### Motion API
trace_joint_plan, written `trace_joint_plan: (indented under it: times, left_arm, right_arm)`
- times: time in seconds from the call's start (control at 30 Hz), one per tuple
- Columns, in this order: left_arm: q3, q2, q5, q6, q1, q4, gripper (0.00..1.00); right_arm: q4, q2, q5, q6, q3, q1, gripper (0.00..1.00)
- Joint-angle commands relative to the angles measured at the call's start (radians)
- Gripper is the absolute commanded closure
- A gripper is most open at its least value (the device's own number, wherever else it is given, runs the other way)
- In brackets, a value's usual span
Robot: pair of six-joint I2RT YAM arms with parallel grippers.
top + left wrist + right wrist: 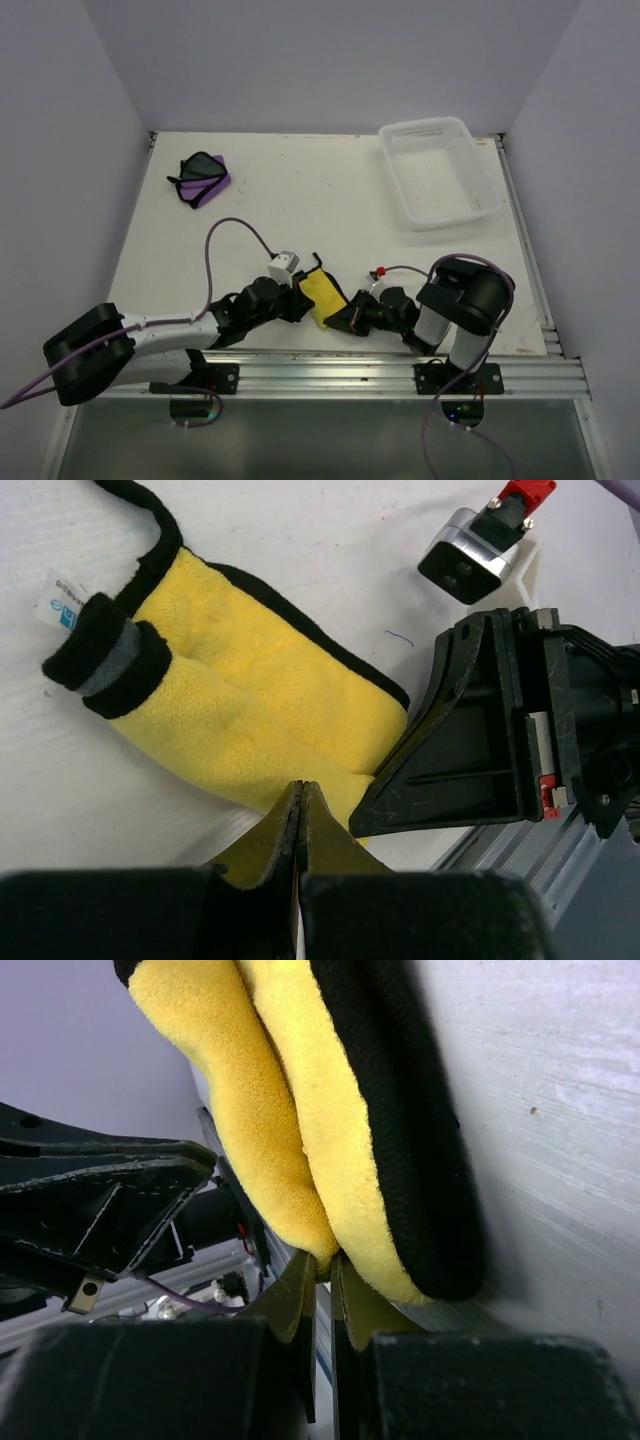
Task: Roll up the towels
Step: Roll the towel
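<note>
Left end effector (301,788) fingers pressed together, tips at near edge of yellow towel (250,700); whether cloth is pinched, cannot tell. Right end effector (324,1260) nipped on same towel's other side. Towel folded, lying on worktop (330,200) at near edge, between arms. Purple towel (205,178) crumpled at far left, well apart from white perforated basket (425,128) at far right.

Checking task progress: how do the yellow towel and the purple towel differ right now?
The yellow towel lies at the near edge, centre; the purple towel sits at the far back left. The left fingers and right fingers are closed at the yellow towel's ends; nothing touches the purple towel. Both have black edging.
</note>
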Motion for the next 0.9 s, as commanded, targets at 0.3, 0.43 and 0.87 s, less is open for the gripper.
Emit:
trace_joint_plan:
  times: [0.3, 0.43, 0.87]
  left_arm:
    - [0.006, 0.141, 0.017, 0.043, -0.014, 0.207, 1.00]
    - [0.023, 0.227, -0.025, 0.008, -0.014, 0.183, 1.00]
    - [0.035, 0.307, -0.036, -0.034, -0.014, 0.170, 1.00]
  right_arm:
    - [0.121, 0.048, -0.017, 0.018, -0.014, -0.005, 1.00]
    - [0.039, -0.012, -0.016, -0.008, -0.003, -0.005, 1.00]
    - [-1.001, -0.552, 0.116, -0.401, 0.230, 0.013, 0.57]
